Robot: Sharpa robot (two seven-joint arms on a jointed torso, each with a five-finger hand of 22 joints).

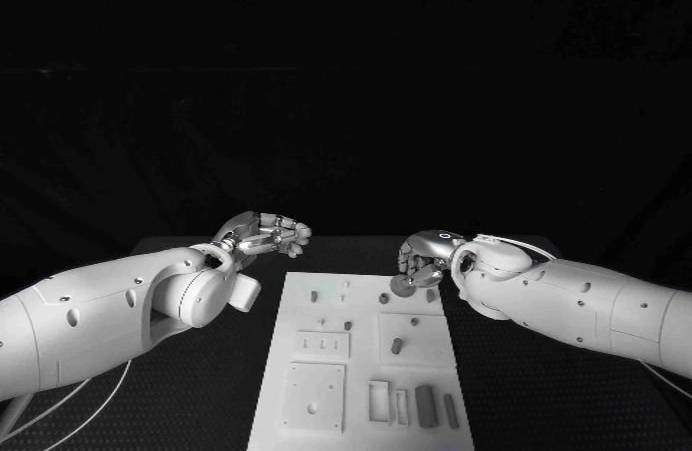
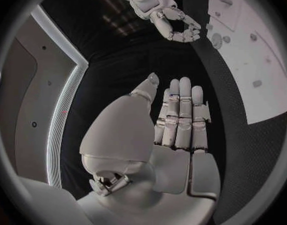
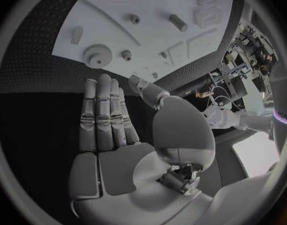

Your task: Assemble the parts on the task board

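So the white board is a long flat plate lying in the middle of the black table, which has a fine woven-looking texture. It's got square raised panels with little holes and pegs, plus two empty open frames near its close end with dark blocks beside them. Up at the far end of the board there's a round toothed gear lying flat, with a couple of small knobby pieces just beside it. The left hand hovers off the board's far left corner, metal fingers partly curled and pressed side by side, holding nothing. The right hand hangs over the board's far right corner, near the gear, fingers also partly curled together, nothing in it.
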